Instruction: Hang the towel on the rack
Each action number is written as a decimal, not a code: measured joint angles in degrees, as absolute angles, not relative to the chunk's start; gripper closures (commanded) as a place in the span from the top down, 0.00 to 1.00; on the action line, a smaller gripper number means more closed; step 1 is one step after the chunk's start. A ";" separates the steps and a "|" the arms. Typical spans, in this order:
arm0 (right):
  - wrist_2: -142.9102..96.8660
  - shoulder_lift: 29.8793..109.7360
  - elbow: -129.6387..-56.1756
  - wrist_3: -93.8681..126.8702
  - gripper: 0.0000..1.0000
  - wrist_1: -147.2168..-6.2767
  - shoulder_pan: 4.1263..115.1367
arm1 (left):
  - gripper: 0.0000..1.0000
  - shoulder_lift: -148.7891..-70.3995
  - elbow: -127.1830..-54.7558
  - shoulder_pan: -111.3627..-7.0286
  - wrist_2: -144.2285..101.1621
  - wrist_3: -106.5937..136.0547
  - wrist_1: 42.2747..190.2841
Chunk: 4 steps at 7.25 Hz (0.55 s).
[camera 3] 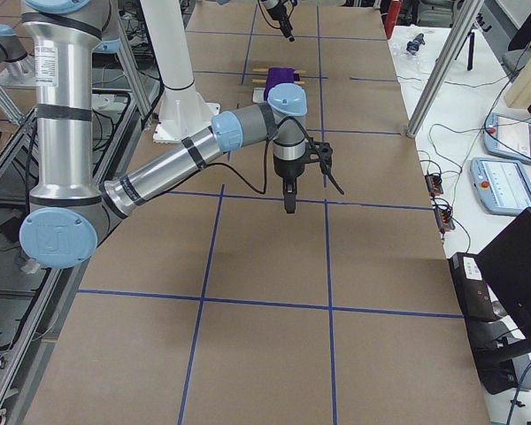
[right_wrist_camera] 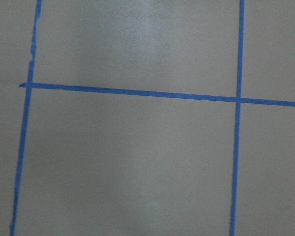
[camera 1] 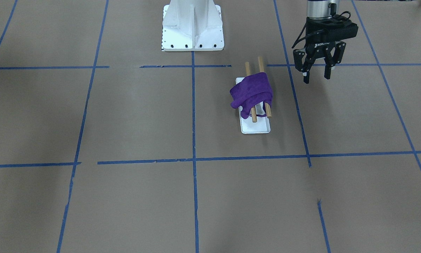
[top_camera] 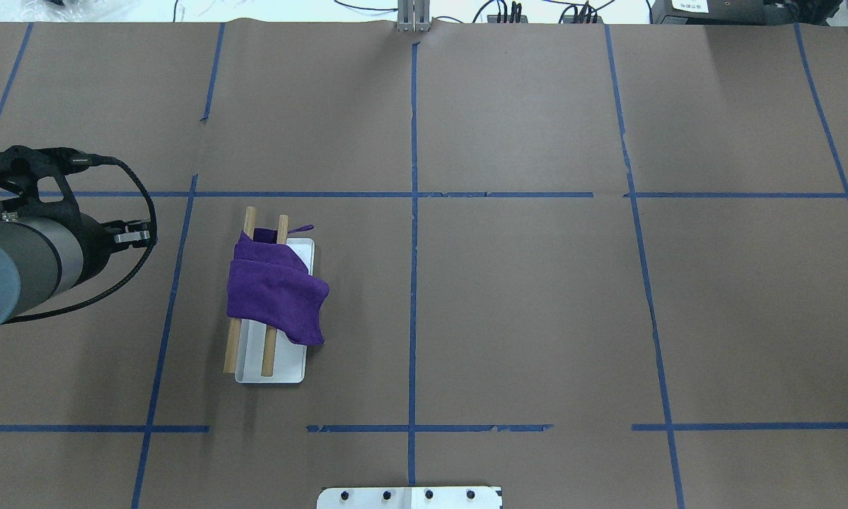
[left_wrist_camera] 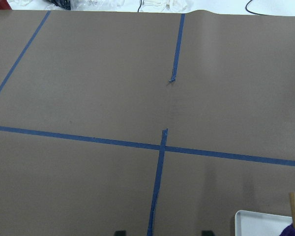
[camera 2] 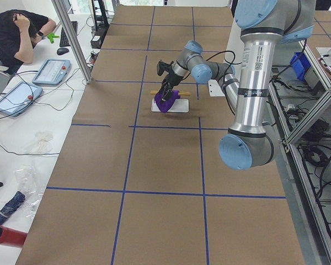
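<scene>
Beside rack (camera 1: pixel 256 128), left gripper (camera 1: pixel 316 78), jaws apart.

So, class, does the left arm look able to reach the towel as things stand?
Probably yes: the left gripper hangs open beside the rack, and nothing stands between it and the towel draped there.

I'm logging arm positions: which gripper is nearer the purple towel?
Left. The left gripper hangs open a short way off the towel, on the robot's left of the rack. The right gripper hovers much farther away, on the robot's right side.
</scene>
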State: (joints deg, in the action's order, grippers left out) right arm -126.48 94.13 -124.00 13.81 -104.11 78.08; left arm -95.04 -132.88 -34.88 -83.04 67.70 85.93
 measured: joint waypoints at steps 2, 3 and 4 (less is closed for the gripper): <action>-128.40 96.73 -119.89 0.19 1.00 -103.75 84.31 | 1.00 -95.56 -130.70 -43.91 -93.85 54.65 86.07; -129.88 97.44 -117.48 -4.54 1.00 -103.64 86.87 | 1.00 -96.09 -128.51 -49.81 -100.30 47.27 86.18; -131.94 97.73 -114.31 -9.08 1.00 -103.48 89.73 | 1.00 -96.68 -125.27 -56.18 -106.38 38.81 86.22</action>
